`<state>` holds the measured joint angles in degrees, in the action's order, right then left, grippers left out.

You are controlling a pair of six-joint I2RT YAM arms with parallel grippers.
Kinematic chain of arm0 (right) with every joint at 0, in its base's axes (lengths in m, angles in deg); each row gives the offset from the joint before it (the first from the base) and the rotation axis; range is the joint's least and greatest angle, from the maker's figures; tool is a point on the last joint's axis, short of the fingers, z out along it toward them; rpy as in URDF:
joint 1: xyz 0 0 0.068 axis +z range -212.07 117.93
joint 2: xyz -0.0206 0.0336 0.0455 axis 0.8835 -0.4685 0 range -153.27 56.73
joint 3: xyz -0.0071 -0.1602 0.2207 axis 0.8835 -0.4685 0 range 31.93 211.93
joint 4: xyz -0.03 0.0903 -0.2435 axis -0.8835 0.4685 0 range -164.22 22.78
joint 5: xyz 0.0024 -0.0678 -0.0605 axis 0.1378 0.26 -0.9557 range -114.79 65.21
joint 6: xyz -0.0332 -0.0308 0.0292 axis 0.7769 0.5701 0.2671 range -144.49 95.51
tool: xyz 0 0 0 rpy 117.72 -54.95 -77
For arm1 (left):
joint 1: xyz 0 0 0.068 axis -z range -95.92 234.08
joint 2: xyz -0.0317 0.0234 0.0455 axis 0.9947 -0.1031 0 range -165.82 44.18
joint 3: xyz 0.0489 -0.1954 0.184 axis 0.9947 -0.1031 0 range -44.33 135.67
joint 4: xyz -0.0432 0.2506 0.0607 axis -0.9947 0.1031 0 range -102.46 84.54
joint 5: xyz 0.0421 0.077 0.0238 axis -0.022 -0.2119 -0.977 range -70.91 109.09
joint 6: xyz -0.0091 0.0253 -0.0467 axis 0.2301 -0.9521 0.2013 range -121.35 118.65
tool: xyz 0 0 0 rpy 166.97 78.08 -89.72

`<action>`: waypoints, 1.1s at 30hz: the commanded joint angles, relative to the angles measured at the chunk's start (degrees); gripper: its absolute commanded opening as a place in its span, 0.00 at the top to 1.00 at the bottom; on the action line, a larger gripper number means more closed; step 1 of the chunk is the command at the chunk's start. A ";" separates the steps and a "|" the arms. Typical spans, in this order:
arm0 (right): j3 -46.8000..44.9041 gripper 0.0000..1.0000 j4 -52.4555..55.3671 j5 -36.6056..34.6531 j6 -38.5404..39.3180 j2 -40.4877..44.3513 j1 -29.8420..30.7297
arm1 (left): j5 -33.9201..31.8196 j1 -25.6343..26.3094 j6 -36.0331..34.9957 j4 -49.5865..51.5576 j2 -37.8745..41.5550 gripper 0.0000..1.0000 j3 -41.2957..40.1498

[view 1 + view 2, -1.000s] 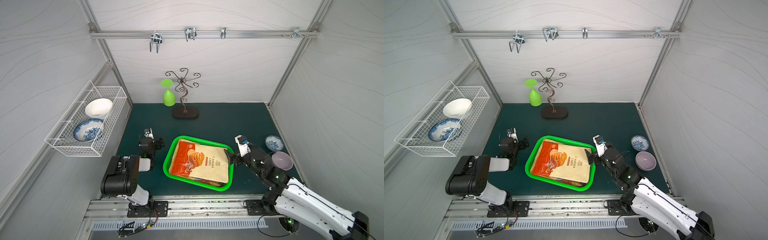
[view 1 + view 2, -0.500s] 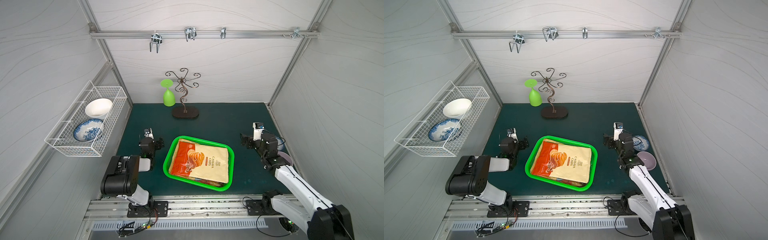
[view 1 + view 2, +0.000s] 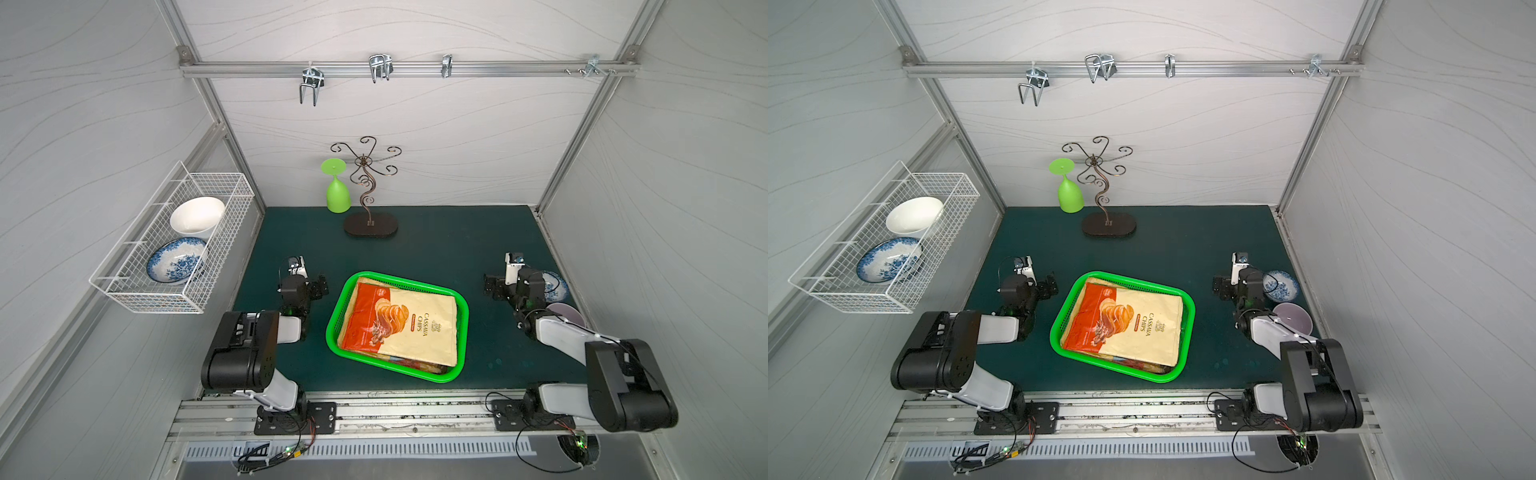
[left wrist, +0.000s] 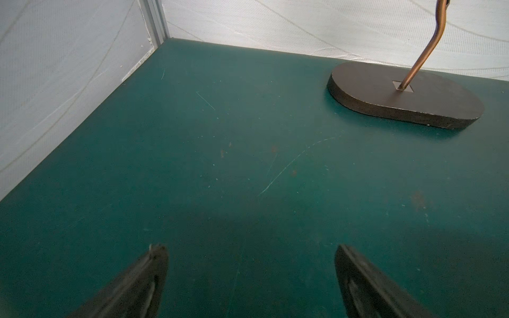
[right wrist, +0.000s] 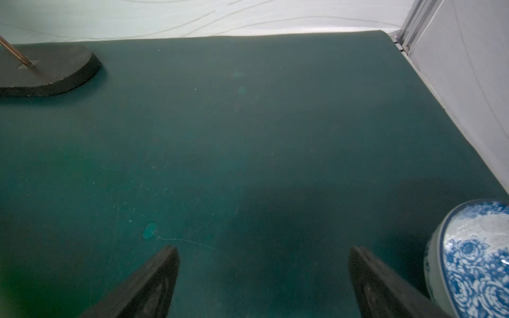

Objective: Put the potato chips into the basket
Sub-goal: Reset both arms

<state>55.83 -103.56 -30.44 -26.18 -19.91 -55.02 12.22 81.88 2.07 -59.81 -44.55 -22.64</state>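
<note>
The green basket [image 3: 333, 328] [image 3: 1055, 328] sits in the middle of the dark green table. A cream-and-orange "Cassava Chips" bag of potato chips [image 3: 415, 328] [image 3: 1142, 328] lies flat on top inside it. Edges of other bags [image 3: 419, 365] peek out beneath it at the near side. My left gripper [image 3: 302, 282] [image 3: 1027, 282] [image 4: 252, 256] rests left of the basket, open, with only bare table between its fingers. On the other side of the basket, well apart from it, my right gripper [image 3: 514, 282] [image 3: 1241, 282] [image 5: 264, 258] is open and holds nothing.
A blue-and-white bowl [image 3: 555, 286] [image 5: 473, 256] stands right beside the right gripper, with a lilac bowl [image 3: 567, 313] just nearer. A brown metal stand [image 3: 370, 224] [image 4: 405, 96] with a hanging green goblet [image 3: 337, 195] is at the back. A white wire rack [image 3: 174, 249] hangs on the left wall.
My right arm has drawn back from the basket's right edge to the right side of the table, next to the blue-and-white bowl. The left arm and the bags have not moved.
</note>
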 commanded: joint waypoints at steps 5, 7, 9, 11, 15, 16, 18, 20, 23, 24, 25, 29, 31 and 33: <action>-1.76 0.01 -14.67 1.48 1.14 -5.09 -2.16 | -0.43 0.29 0.03 -1.77 0.05 0.01 1.62; -2.17 0.01 -17.97 3.00 0.14 -7.88 -3.04 | -0.47 0.26 0.04 -1.74 0.06 0.01 1.60; -2.37 0.01 -22.76 4.49 0.84 -12.58 -3.01 | -0.50 0.26 0.07 -1.76 0.10 0.01 1.60; -0.16 0.01 -17.07 7.03 1.85 -12.65 -3.06 | -0.48 0.26 0.05 -1.77 0.05 0.01 1.60; 2.58 0.01 -13.90 9.04 2.58 -13.37 -3.14 | -0.51 0.29 0.07 -1.69 0.05 0.01 1.60; 2.22 0.01 -15.21 9.01 2.58 -13.76 -3.13 | -0.50 0.27 0.04 -1.78 0.05 0.01 1.60; 2.31 0.01 -14.47 9.07 2.62 -13.40 -3.14 | -0.48 0.31 0.09 -1.69 0.05 0.01 1.60; 2.29 0.01 -14.23 8.90 2.66 -13.33 -3.01 | -0.50 0.26 0.06 -1.70 0.05 0.01 1.60; 2.29 0.01 -14.46 8.90 2.68 -13.31 -3.04 | -0.47 0.27 0.08 -1.69 0.10 0.01 1.64; 2.29 0.01 -14.33 8.90 2.66 -13.25 -3.03 | -0.49 0.27 0.01 -1.73 0.06 0.01 1.60; 2.29 0.01 -14.40 8.90 2.66 -13.28 -3.01 | -0.49 0.26 0.09 -1.70 0.09 0.01 1.60; 2.29 0.01 -14.30 8.87 2.66 -13.24 -3.07 | -0.47 0.26 0.06 -1.69 0.07 0.01 1.62; 2.29 0.01 -14.36 8.88 2.73 -13.30 -3.06 | -0.46 0.26 0.04 -1.69 0.09 0.01 1.60; 2.29 0.01 -14.26 8.90 2.66 -13.30 -3.02 | -0.43 0.26 0.01 -1.69 0.05 0.01 1.60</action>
<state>57.50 -117.79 -22.29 -23.99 -33.50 -57.86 12.22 81.91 2.07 -59.81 -44.55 -22.62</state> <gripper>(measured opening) 0.990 0.987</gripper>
